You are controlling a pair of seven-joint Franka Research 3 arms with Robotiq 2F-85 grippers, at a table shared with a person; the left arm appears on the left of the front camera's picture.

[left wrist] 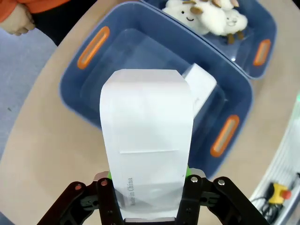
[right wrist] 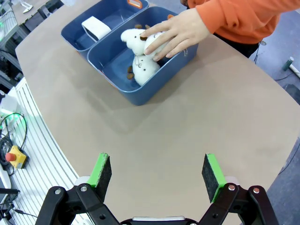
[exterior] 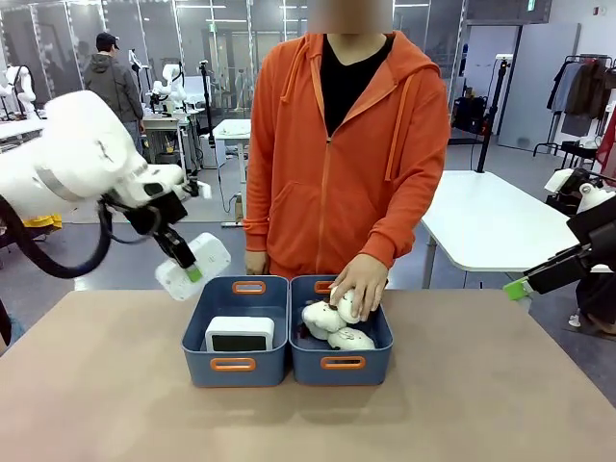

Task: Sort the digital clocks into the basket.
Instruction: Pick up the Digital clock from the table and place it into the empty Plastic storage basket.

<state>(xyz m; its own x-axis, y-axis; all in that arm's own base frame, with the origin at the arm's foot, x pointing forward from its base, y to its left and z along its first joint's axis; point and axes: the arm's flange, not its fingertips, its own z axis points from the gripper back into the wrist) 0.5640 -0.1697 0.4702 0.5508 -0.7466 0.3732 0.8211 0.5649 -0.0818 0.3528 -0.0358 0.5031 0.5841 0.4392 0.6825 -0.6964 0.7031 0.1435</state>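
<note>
The surface (exterior: 481, 414) fills the lower half of the front view, with the two blue bins at its centre. The left basket (exterior: 236, 366) holds one digital clock (exterior: 240, 334), lying with its grey-green screen facing the camera. The right bin (exterior: 342, 364) holds cream sheep toys (exterior: 327, 322) under the person's hand (exterior: 359, 284).

The second clock (exterior: 195, 267) hangs at left centre of the front view, above and just left of the basket, clamped near the middle of its length by the left pincer (exterior: 192, 272). In the left wrist view its long axis runs straight between the fingers toward the basket, a narrow long side facing the camera. It looks light, rigid and smooth-shelled, so probably slippery; pinching across the flat faces near the middle seems sound.

The right pincer (right wrist: 158, 172) hovers with pads apart over bare surface.
</note>
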